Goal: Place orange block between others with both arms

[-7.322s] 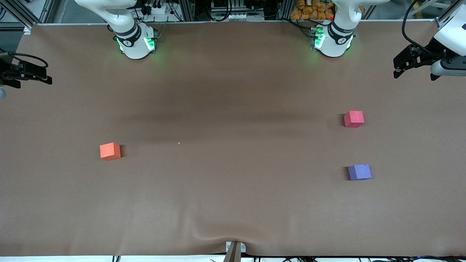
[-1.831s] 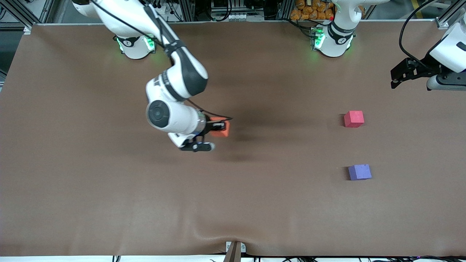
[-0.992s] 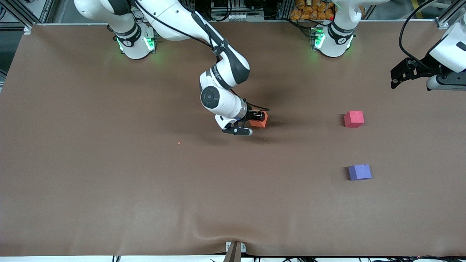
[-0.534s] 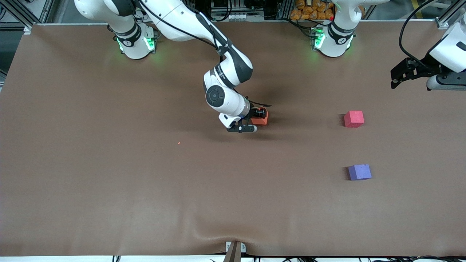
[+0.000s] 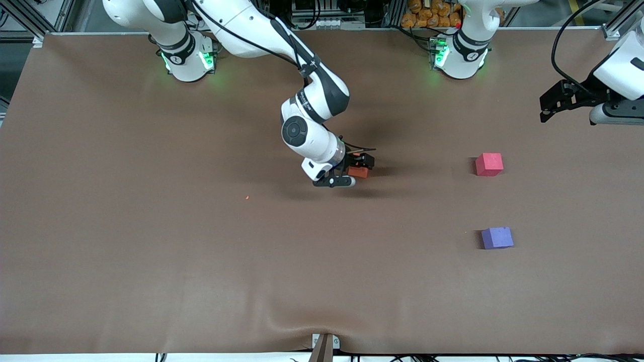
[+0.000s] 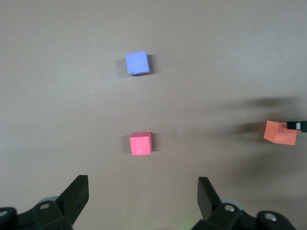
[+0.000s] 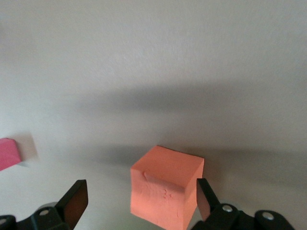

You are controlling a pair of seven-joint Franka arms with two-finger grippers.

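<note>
The orange block [image 5: 358, 172] [image 7: 165, 189] rests on the brown table near its middle. My right gripper [image 5: 359, 167] [image 7: 140, 188] stands open around it, the block close against one finger and a wide gap on its other flank. The others lie toward the left arm's end: a pinkish-red cube [image 5: 489, 164] [image 6: 140, 143] [image 7: 8, 153] and a purple-blue cube [image 5: 497, 238] [image 6: 137, 63] nearer the front camera. My left gripper [image 5: 548, 106] [image 6: 141, 186] waits open and empty, up in the air over the table's edge at the left arm's end. The orange block [image 6: 280, 132] also shows in the left wrist view.
A tiny orange speck [image 5: 247, 197] lies on the table toward the right arm's end. A metal bracket [image 5: 324, 344] sits at the table's front edge by a wrinkle in the cover. The arms' bases [image 5: 188, 59] [image 5: 459, 56] stand along the back edge.
The right gripper carried the orange block toward the table's middle, then opened and let it go; the block now sits on the table. The left arm has moved only slightly.
</note>
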